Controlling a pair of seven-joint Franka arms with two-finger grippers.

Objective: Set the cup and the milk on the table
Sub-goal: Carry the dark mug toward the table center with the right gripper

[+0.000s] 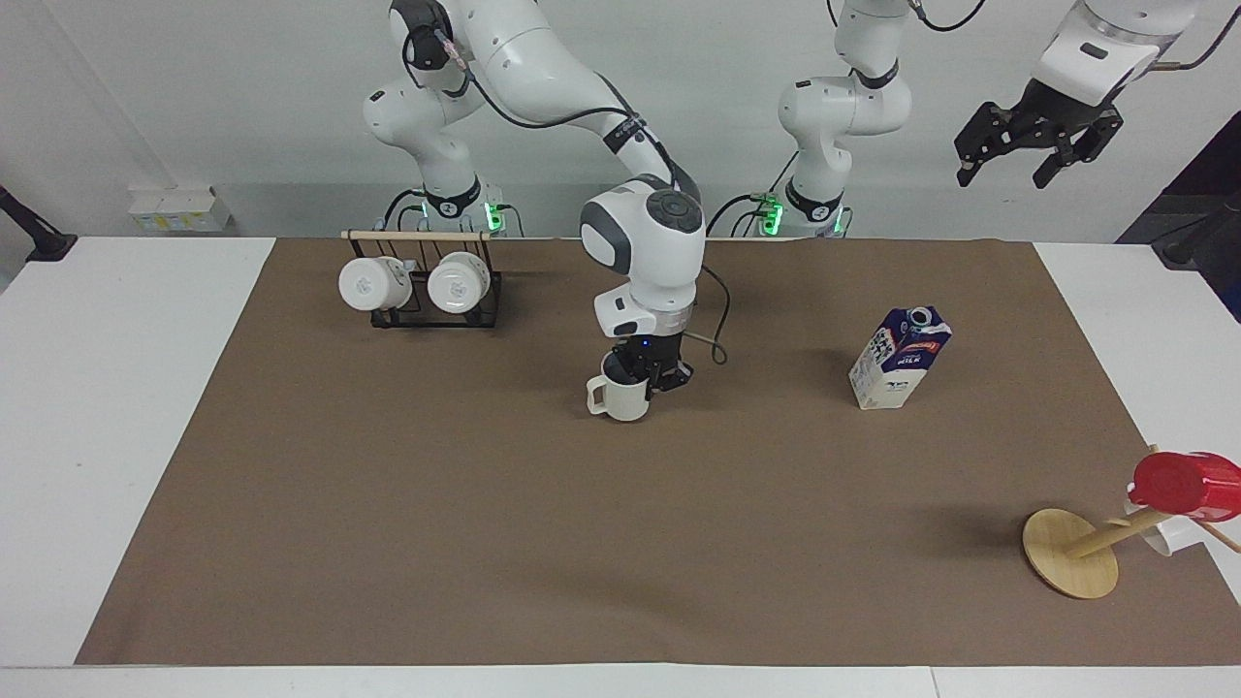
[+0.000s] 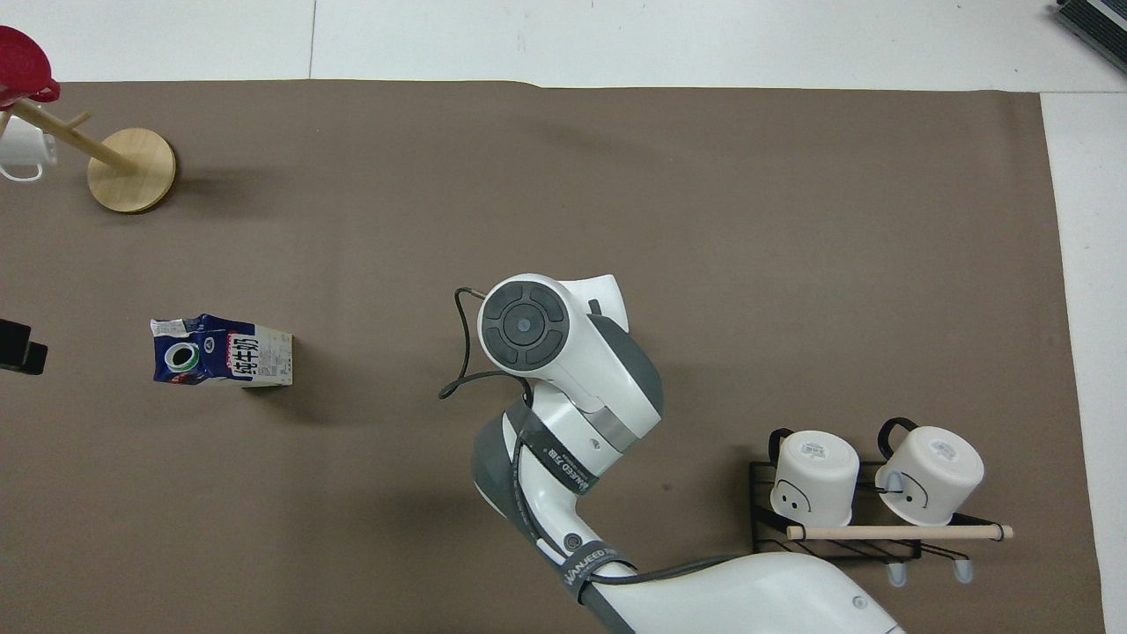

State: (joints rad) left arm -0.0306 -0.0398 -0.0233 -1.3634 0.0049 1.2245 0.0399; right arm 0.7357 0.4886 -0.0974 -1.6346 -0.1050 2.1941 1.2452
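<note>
- Facing view shows the right claw point(image 1: 648, 376) closed on the rim of the cream-beige mug with a side handle point(image 1: 620, 397), one finger inside the mug and one outside; the mug looks to be at or just above the brown-sheeted white counter point(image 1: 485, 543), toward the middle of the sheet
- If the mug is not fully down when the fingers let go, it could drop and tip, since the hold is on one side of the rim only
- Lifting away before the inner finger clears the wall could drag the mug over
- Overhead view hides the mug under the right arm, so contact cannot be checked there
- The small white and dark blue gable-top milk carton point(image 1: 900, 358) stands on the sheet toward the left arm's end, well apart from the mug
- The left claw point(image 1: 1039, 145) waits high with fingers spread, holding nothing
</note>
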